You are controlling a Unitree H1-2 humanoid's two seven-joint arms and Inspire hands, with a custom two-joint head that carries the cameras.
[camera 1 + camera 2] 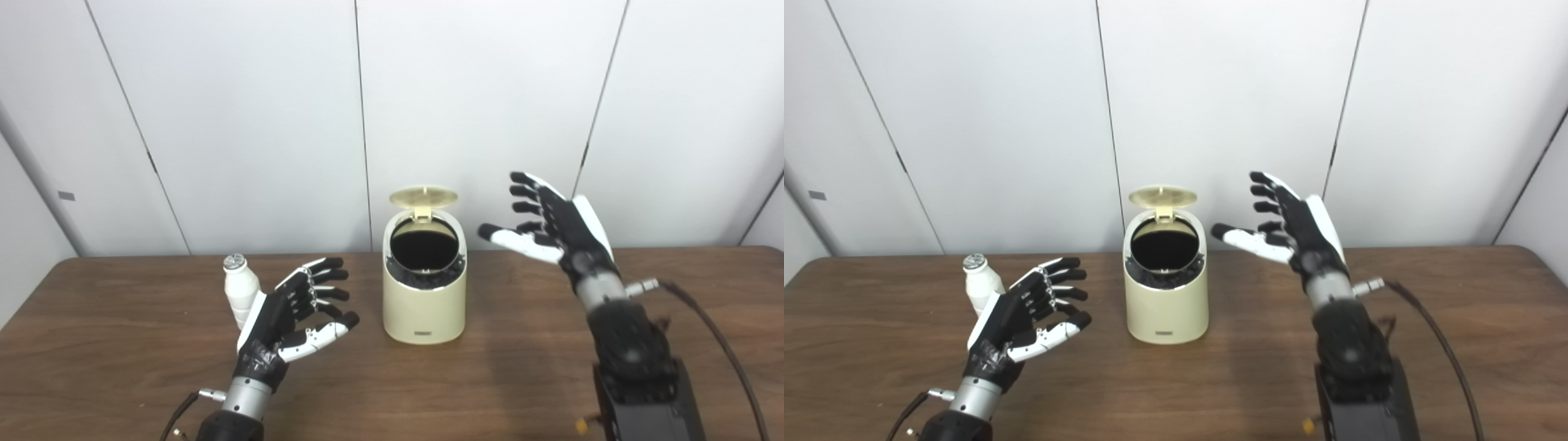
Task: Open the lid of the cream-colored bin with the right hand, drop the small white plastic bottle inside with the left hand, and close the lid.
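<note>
Standing left of the bin (pixel 424 294), the bottle (pixel 240 293) sits upright with the left hand (pixel 288 321) just beside it, fingers spread, empty. Bin's lid (pixel 423 196) is flipped up. Right of it, the right hand (pixel 554 223) hovers splayed, holding nothing.

Left hand (pixel 288 318) low, palm facing inward toward the right, fingers (pixel 324 278) spread and slightly curled, thumb (pixel 318 335) out below them, holding nothing. Left wrist (pixel 245 395) silver, forearm enters from the bottom left. Right hand (pixel 554 223) raised higher, palm facing left, fingers apart and extended, thumb pointing left, empty. Right forearm (pixel 631 355) rises steeply from the bottom right, cable (pixel 716 337) trailing off the wrist.
</note>
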